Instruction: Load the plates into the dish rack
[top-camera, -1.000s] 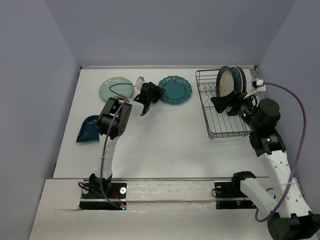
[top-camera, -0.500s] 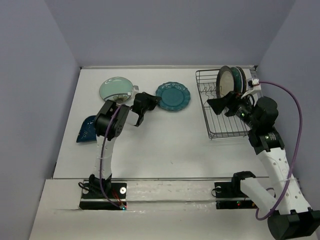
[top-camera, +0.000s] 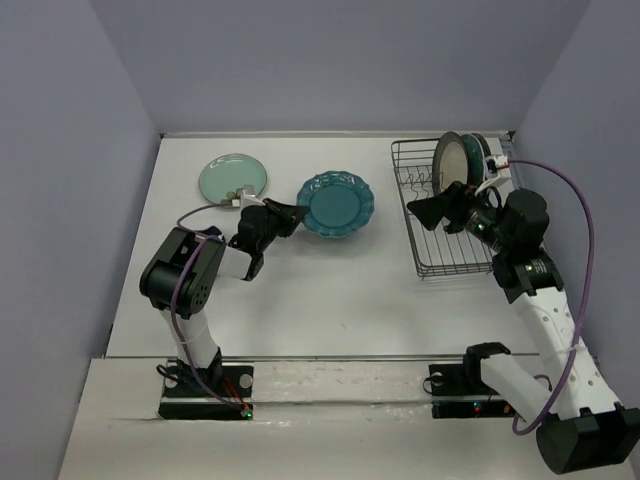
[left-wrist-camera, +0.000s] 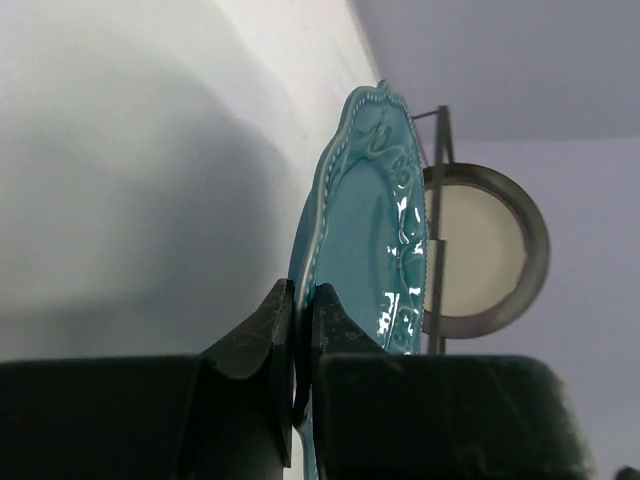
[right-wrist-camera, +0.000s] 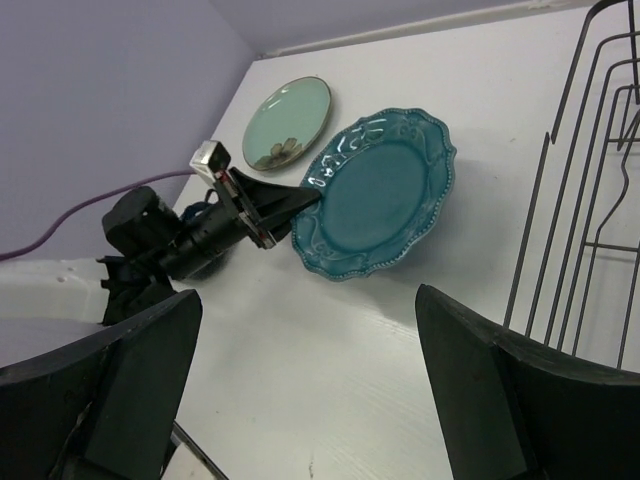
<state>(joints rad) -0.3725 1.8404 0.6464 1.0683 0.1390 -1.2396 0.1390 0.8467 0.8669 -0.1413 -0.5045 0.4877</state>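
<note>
A scalloped teal plate (top-camera: 335, 205) is seen clamped by its rim in the left end effector (top-camera: 283, 215), toward the far edge of the bench (top-camera: 330, 290) and about midway along it. In the left wrist view the fingertips (left-wrist-camera: 285, 330) are closed on the rim from both faces and the plate is held almost edge-on. Whether its far rim rests on the bench cannot be told.

The right end effector (top-camera: 432, 208) is held with its jaws wide apart and nothing between them, at the left side of the dish rack (top-camera: 440, 262) in the far right corner. A cream plate (top-camera: 455, 160) is stood upright at the rack's far end, and a mint green plate (top-camera: 232, 177) is left lying near the far edge, left of the middle.

The glazed ceramic is judged stiff, fairly heavy, slick and brittle. With one pinch at the rim it may swing or slip, so a deep bite over the rim is favoured. Bare bench lies between plate and rack, and the rack's near slots look unfilled. The waiting right end effector and the thin wire walls are the obstacles to be cleared.
</note>
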